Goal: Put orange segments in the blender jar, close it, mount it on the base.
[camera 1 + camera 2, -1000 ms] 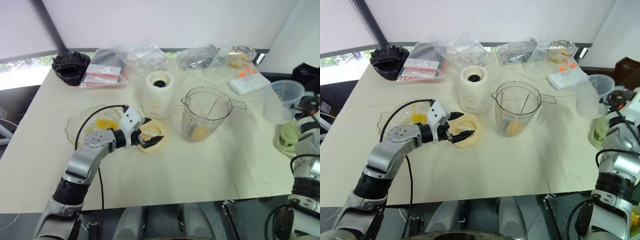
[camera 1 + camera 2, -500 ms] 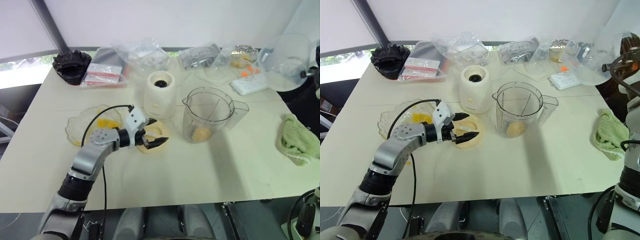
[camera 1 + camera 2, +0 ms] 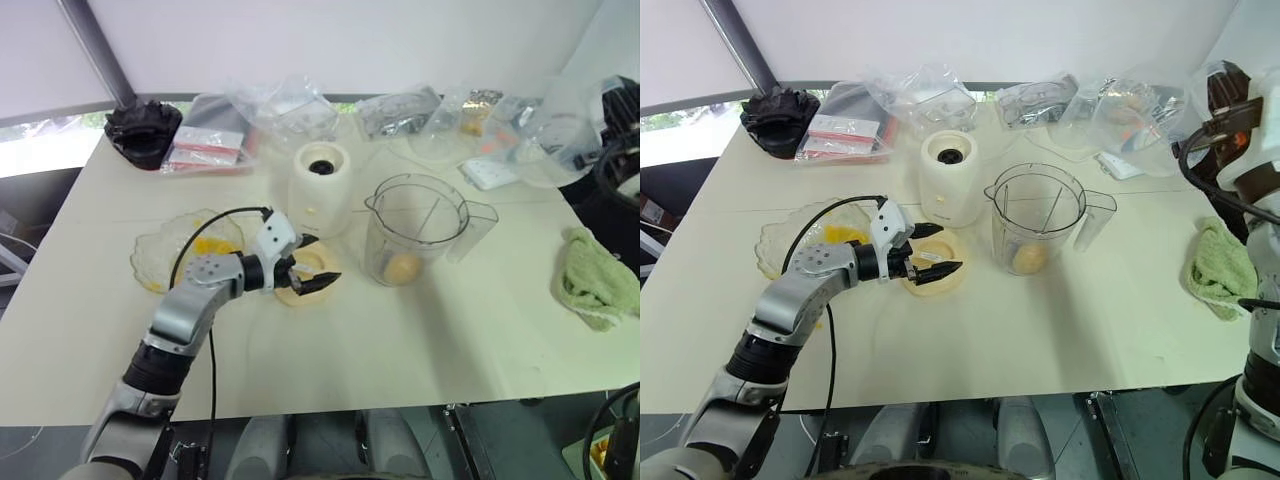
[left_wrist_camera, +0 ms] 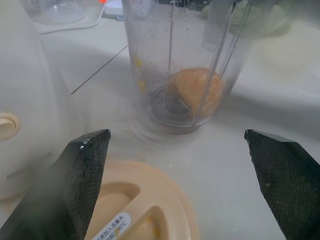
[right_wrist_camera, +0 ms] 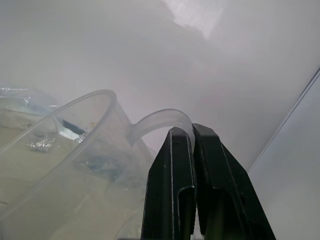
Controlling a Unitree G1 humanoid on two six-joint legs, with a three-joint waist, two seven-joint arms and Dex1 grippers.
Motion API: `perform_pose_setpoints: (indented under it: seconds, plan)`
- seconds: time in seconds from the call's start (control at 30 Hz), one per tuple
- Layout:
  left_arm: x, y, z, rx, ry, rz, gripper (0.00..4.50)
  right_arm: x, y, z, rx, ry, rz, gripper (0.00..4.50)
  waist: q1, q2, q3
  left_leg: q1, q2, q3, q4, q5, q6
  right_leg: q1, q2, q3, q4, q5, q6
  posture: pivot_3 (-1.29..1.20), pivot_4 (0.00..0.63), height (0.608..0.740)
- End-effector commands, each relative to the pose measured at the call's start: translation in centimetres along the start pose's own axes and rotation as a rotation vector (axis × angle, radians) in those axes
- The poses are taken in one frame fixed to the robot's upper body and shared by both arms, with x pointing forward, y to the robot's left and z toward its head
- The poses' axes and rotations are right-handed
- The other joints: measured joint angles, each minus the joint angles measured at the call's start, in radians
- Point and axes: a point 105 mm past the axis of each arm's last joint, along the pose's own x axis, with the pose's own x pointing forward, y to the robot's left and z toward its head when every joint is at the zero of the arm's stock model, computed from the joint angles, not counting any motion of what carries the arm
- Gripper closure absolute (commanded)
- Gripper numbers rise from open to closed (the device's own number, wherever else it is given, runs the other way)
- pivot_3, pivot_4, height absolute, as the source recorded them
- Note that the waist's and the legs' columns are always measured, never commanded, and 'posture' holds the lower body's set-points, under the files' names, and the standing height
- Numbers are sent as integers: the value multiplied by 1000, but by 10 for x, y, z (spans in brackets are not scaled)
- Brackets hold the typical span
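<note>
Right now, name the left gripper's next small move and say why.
Probably stay open and nearly still over the lid: the right arm is still moving the plastic pitcher, and the jar already holds orange segments but stands uncovered.

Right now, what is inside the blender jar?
An orange-yellow lump of fruit sits at the bottom of the jar, by the dark blades. The jar is open on top. Separate segments cannot be told apart.
</note>
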Motion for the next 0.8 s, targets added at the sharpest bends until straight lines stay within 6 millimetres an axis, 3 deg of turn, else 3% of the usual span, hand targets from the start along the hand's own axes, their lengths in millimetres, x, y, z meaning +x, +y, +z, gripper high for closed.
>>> perform_pose_setpoints:
  seconds: [0.03,0.23,0.8]
  plan:
    - [2,-1,11,41,-29,-14,0,-3,4,17,-90,-50,19,4466,0,0,0,0,0,0,0,0,0,0,0,0,0,0,0,0,150,740]
    - [3,-1,11,44,-26,-17,0,-4,21,15,-188,-44,91,4466,-1,0,0,-1,0,0,0,0,0,-1,0,0,0,0,0,0,150,740]
    - [-2,0,9,43,-16,0,0,1,35,7,-359,-51,199,4466,0,-1,0,-1,0,0,0,0,0,-1,0,0,0,0,0,0,150,740]
